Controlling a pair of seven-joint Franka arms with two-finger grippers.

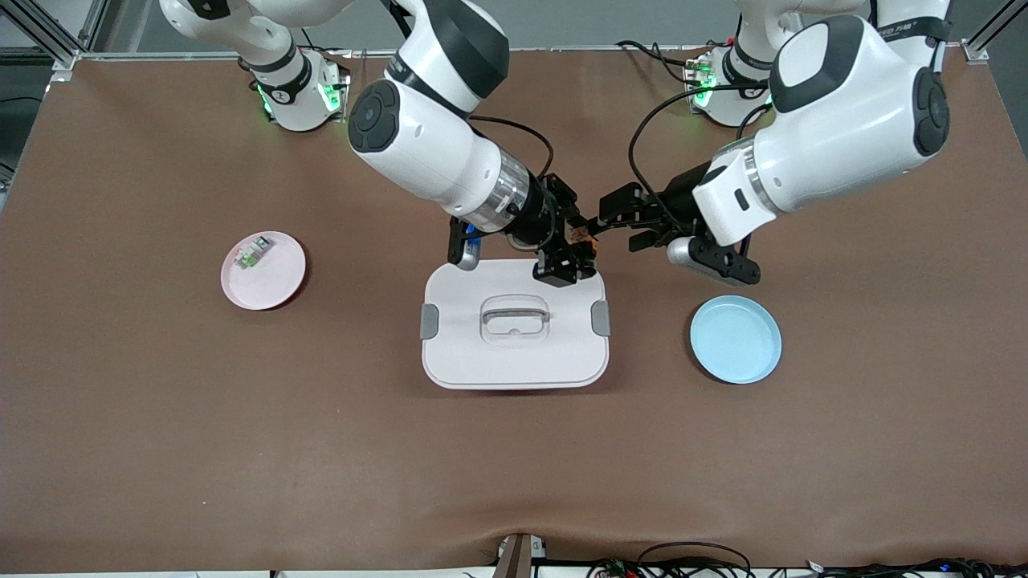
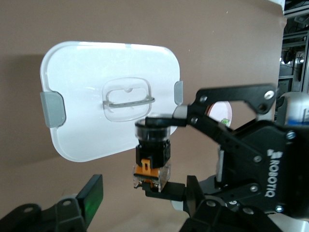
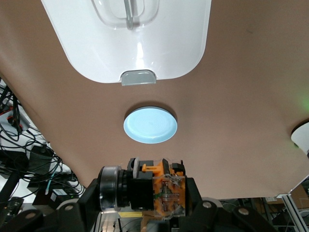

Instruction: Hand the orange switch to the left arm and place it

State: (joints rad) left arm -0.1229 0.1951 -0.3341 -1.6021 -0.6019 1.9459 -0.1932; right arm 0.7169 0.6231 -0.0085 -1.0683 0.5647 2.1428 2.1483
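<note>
My right gripper (image 1: pixel 580 241) clamps the orange switch (image 1: pixel 584 238) at frame centre, above the closed box (image 1: pixel 514 353). My left gripper (image 1: pixel 614 225) flanks it, fingers apart. Pink plate (image 1: pixel 277 281), middle left, holds a green component (image 1: pixel 250 255); blue plate (image 1: pixel 735 339) lies lower right.

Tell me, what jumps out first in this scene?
Two big white arms meet in mid-air over the edge of the white box in the middle of the table. The right gripper is shut on a small orange switch, and the left gripper reaches in around it with its fingers apart. A pink plate lies toward the right arm's end, a blue plate toward the left arm's.
</note>
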